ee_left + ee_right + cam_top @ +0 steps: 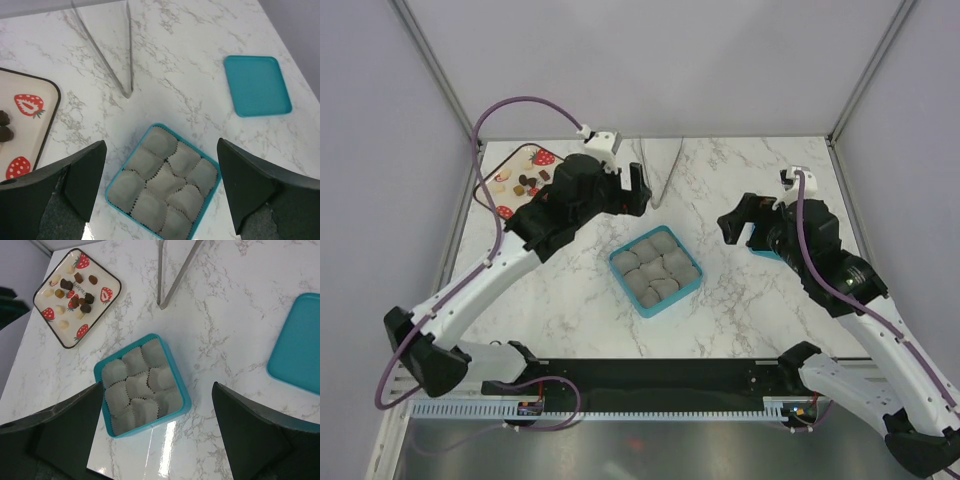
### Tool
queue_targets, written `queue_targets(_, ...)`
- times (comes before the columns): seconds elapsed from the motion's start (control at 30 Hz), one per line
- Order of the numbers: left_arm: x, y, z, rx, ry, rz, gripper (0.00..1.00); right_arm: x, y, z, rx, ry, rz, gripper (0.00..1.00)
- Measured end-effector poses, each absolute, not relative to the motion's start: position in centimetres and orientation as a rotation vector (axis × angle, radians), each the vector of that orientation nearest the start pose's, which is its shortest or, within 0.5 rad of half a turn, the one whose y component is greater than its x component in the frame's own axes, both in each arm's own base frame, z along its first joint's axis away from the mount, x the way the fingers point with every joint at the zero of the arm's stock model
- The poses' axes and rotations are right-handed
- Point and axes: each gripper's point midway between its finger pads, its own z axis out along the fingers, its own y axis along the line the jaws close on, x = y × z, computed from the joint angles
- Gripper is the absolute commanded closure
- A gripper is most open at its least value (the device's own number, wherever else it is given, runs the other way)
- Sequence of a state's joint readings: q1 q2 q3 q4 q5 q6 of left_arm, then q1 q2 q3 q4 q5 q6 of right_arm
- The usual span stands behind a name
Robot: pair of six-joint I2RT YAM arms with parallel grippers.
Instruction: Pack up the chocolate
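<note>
Chocolate [525, 181] on tray [516, 156], 9 o'clock of left gripper [636, 190], the nearer one. Both pincers spread wide, empty; right gripper [740, 228] well apart at 3 o'clock.

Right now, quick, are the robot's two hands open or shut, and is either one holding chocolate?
Left gripper: wide open, holding nothing.
Right gripper: wide open, holding nothing.
</note>
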State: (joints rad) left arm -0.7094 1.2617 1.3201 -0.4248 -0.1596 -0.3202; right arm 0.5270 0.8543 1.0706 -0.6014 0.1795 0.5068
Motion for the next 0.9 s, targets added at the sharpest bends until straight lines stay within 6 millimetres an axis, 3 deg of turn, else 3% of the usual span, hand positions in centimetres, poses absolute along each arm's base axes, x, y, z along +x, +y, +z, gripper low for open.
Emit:
queue_targets(0.2, 37.8, -27.4, 29.2, 0.283, 1.986, -0.337, 0.07, 24.3, 14.1, 29.9, 0.008, 1.955, 0.562, 0.02)
queue_targets(0.3, 41.6, -29.3, 26.5, 0.292, 2.016, -0.244, 0.08, 24.1, 14.5, 29.9, -0.020, 1.956, 0.579, 0.02)
queue_targets(0.4, 44.4, -30.8, 22.1, 0.318, 2.078, -0.158, 0.08, 24.0, 14.8, 29.7, -0.038, 1.962, 0.588, 0.02)
queue_targets(0.63, 48.3, -33.2, 14.9, 0.349, 2.165, -0.099, 0.08, 23.8, 15.3, 28.9, -0.060, 1.981, 0.610, 0.02)
queue_targets(0.9, 51.2, -31.8, 10.0, 0.300, 2.238, -0.075, 0.09, 23.7, 15.2, 28.0, -0.065, 1.999, 0.602, 0.02)
